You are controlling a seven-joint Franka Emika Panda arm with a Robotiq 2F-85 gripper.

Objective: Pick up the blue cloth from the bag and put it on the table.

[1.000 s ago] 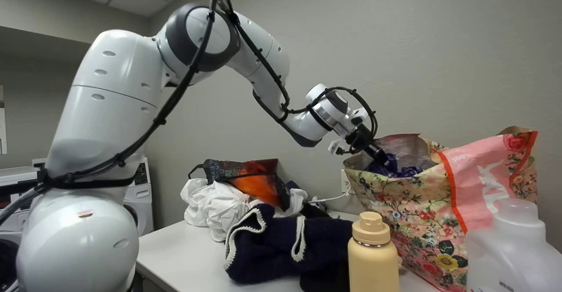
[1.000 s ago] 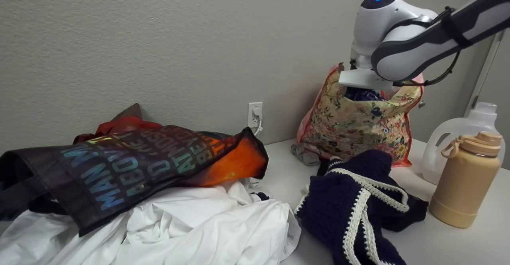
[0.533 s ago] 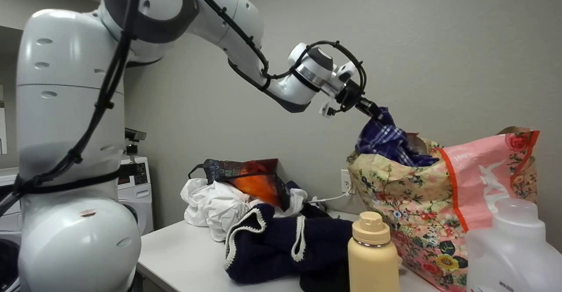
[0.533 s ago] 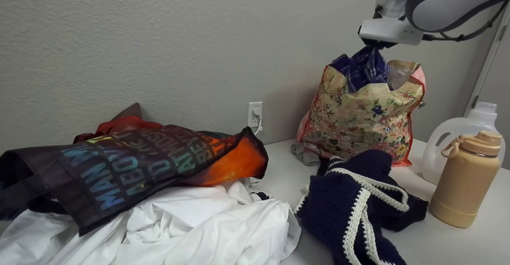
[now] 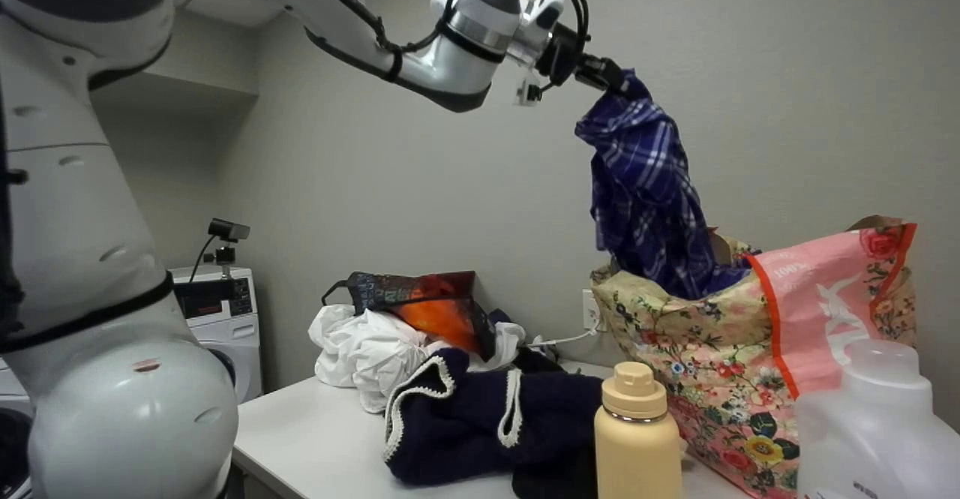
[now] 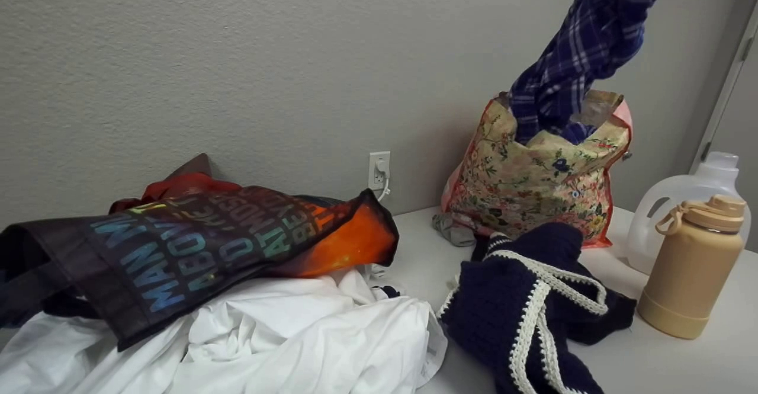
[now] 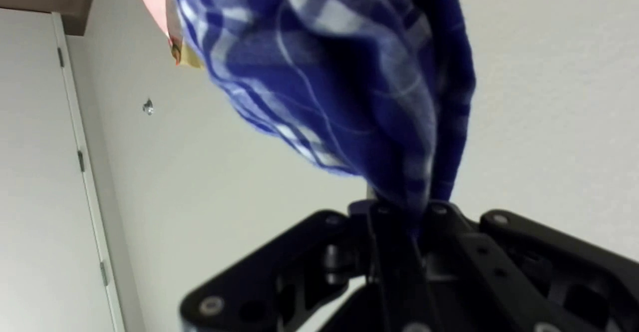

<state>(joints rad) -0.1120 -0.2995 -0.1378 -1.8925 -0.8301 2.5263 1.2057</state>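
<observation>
Most of the cloth (image 5: 652,184) hung above the bag (image 5: 697,349); half a second before, it sat lower, bunched just over the mouth. Its lower end was inside the rim. The gripper (image 7: 410,211) had risen, its jaws pinched together on the cloth's upper end. In an exterior view the cloth (image 6: 583,44) now ran up to the top edge.

Open room showed around the gripper, with plain wall (image 5: 750,109) behind it. The table (image 5: 315,424) had a bare stretch along its edge, beside the knit (image 5: 480,431).

The bag stood upright, its mouth spread; anything deeper was hidden. Bottle (image 5: 637,446) and jug (image 5: 874,428) stood near it; what they held could not be told. The tote (image 6: 195,246) lay on white fabric (image 6: 308,335), well apart from the bag, its contents unclear.
</observation>
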